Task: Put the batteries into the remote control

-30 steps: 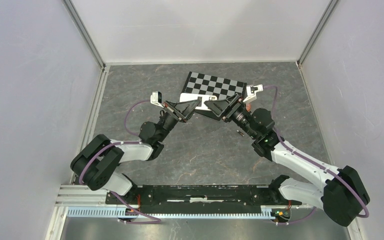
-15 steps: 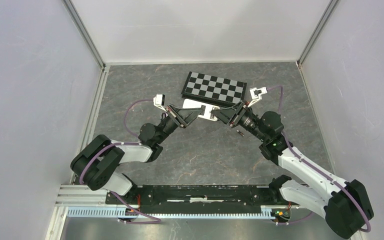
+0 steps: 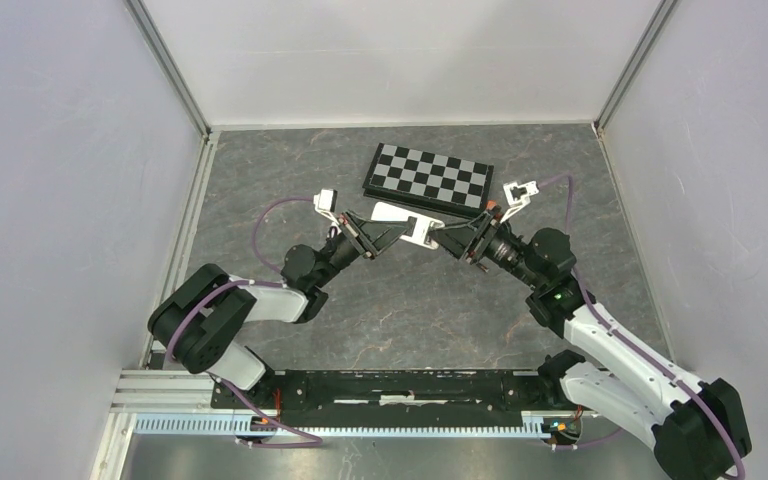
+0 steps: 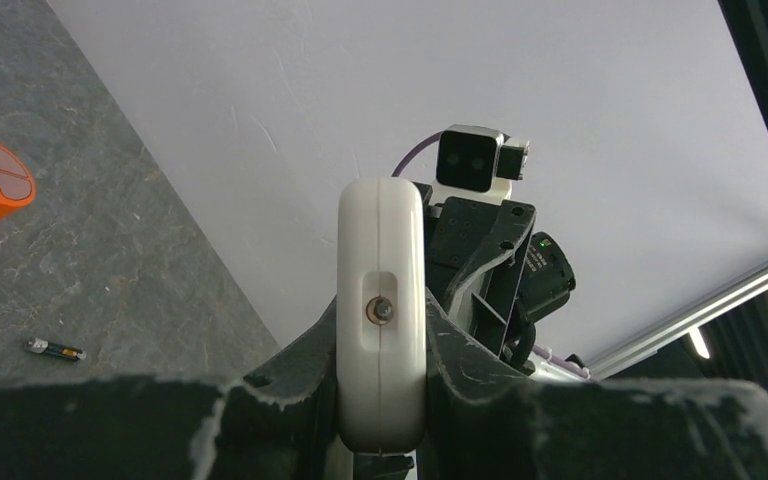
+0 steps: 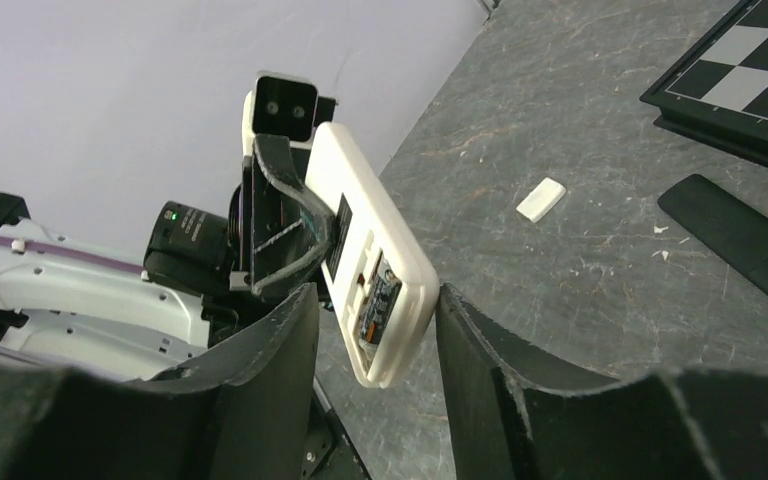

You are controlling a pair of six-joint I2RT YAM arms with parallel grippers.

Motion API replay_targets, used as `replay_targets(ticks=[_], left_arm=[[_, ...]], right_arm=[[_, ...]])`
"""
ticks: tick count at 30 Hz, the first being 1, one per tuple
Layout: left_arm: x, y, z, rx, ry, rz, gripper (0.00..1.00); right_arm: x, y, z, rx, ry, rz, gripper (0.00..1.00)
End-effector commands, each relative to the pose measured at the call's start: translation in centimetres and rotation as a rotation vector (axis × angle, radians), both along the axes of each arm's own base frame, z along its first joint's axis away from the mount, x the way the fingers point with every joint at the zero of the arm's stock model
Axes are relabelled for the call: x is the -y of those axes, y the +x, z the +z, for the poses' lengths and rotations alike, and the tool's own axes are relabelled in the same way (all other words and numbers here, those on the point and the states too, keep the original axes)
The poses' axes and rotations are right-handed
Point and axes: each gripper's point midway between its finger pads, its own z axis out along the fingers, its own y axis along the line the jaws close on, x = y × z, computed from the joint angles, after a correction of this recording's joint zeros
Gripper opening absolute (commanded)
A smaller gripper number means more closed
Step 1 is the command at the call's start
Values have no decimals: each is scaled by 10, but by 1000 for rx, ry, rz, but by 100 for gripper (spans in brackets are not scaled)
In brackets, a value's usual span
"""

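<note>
My left jaws clench the white remote [image 5: 400,255], bay [image 5: 375,300] facing right for loading. My right jaws are parted around its end.

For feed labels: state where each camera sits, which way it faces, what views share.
Top external: overhead behind the bases, looking down; left arm, right arm, chessboard.
Left wrist: left arm, looking along left gripper clamping white remote.
Right wrist: right arm, looking past right gripper at remote's open battery bay.
Shared: all three show the remote.

Right pincer [image 3: 452,238] has drawn back along the remote [image 3: 405,222].
</note>
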Motion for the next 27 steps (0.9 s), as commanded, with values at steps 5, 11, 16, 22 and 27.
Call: replay_targets(ticks=[5, 11, 16, 22, 27], left_arm=[[-1, -5, 29, 122, -39, -10, 2], [2, -8, 35, 120, -54, -40, 2], [3, -15, 43, 148, -59, -73, 2], [8, -25, 47, 186, -46, -119, 2], [11, -28, 50, 207, -43, -143, 2]], right_arm=[[-1, -13, 17, 138, -40, 83, 46], [-3, -8, 6, 105, -57, 78, 32], [-3, -4, 4, 97, -35, 65, 26], [-10, -1, -3, 68, -20, 92, 26], [-9, 1, -13, 22, -10, 75, 32]])
